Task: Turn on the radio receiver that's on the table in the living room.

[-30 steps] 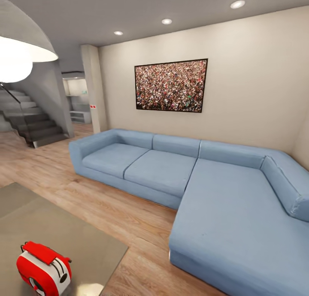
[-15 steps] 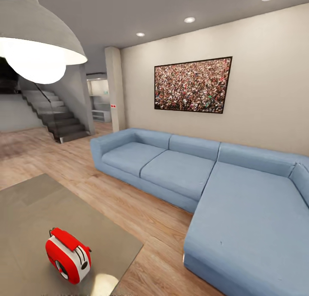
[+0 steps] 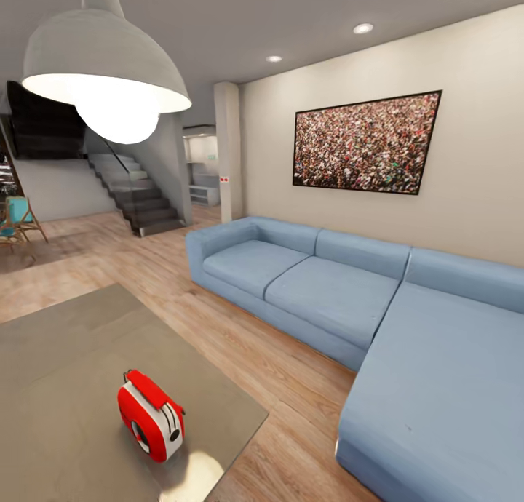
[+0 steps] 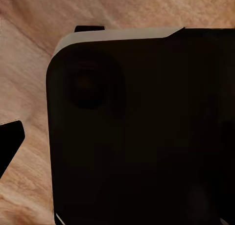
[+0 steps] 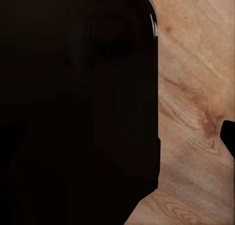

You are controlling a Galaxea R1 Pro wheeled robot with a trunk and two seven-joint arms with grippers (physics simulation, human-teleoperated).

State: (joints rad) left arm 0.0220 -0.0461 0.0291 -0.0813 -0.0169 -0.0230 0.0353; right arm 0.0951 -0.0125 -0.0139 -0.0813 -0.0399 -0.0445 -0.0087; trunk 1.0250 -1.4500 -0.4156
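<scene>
The radio receiver point(image 3: 151, 415) is a small red radio with white sides and a red top handle. It stands on the grey-brown low table point(image 3: 65, 356) near the table's right front corner, in the lower left of the head view. Its dial face is turned toward the lower left, away from the sofa. In the left wrist view a dark, flat robot body point(image 4: 142, 132) sits over wood floor, with a black tip point(image 4: 10, 142) at the edge. The right wrist view has a similar dark mass point(image 5: 73, 107) and a black tip point(image 5: 228, 137).
A blue L-shaped sofa point(image 3: 327, 291) runs along the right wall beyond a strip of wood floor point(image 3: 240, 349). A white dome pendant lamp point(image 3: 105, 73) hangs over the table. A framed crowd picture point(image 3: 366, 142), stairs point(image 3: 138, 196) and a blue chair point(image 3: 18, 218) lie farther off.
The head camera has swung left, so the whole picture has shifted right. The radio now sits further right and higher in the view, and more table, the stairs and a chair show.
</scene>
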